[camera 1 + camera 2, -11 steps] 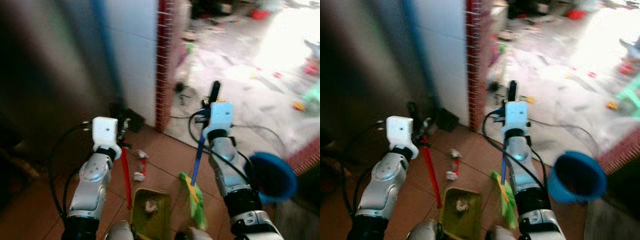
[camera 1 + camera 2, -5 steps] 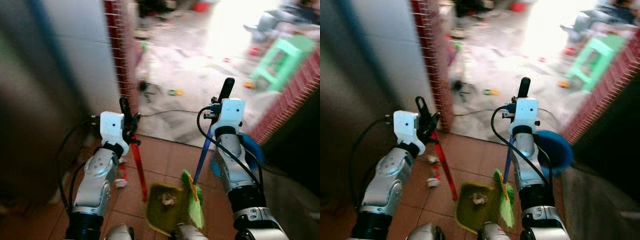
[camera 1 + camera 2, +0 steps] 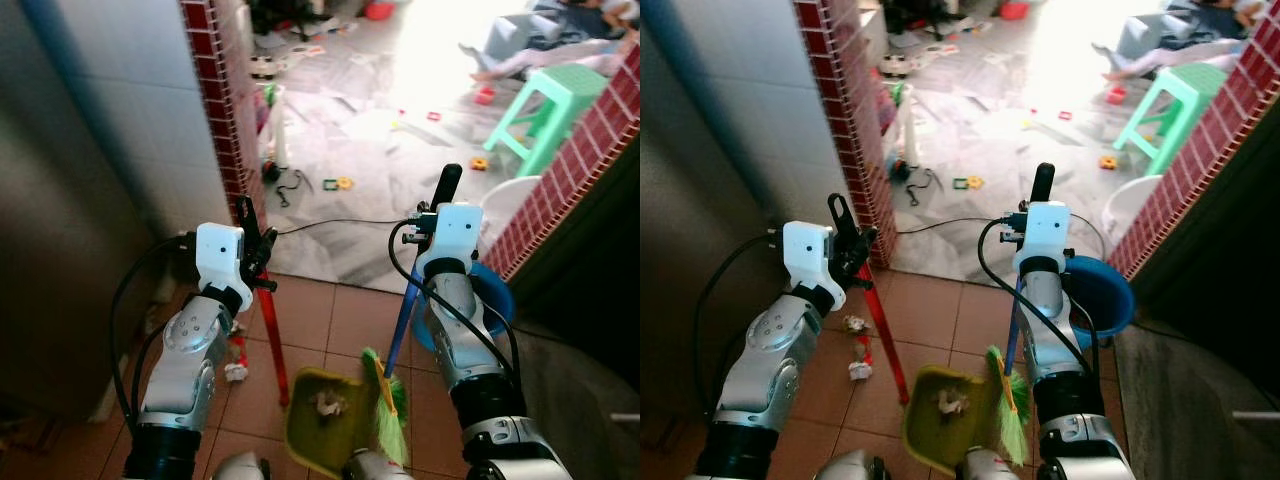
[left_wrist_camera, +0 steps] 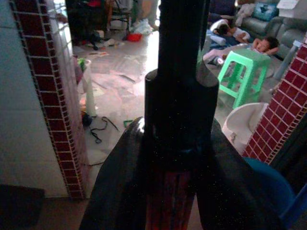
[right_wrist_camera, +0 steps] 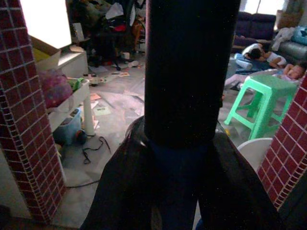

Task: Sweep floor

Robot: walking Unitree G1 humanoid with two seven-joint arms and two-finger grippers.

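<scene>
My left gripper is shut on the red handle of a yellow-green dustpan, which rests on the brown tiled floor with a scrap of litter in it. My right gripper is shut on the blue handle of a broom whose green bristles touch the floor beside the pan's right edge. In each wrist view the dark handle stands upright between the fingers. More scraps of litter lie on the tiles to the left of the pan.
A red-brick pillar and white tiled wall stand ahead left. A blue bucket sits by a brick wall on the right. Beyond the doorway, a grey floor holds a black cable, toys, a green stool, and people resting far back.
The camera has swung right and steadied, so the doorway, stool and bucket now sit in sharper view. Both grippers hold their handles as before, the pan and broom unchanged.
</scene>
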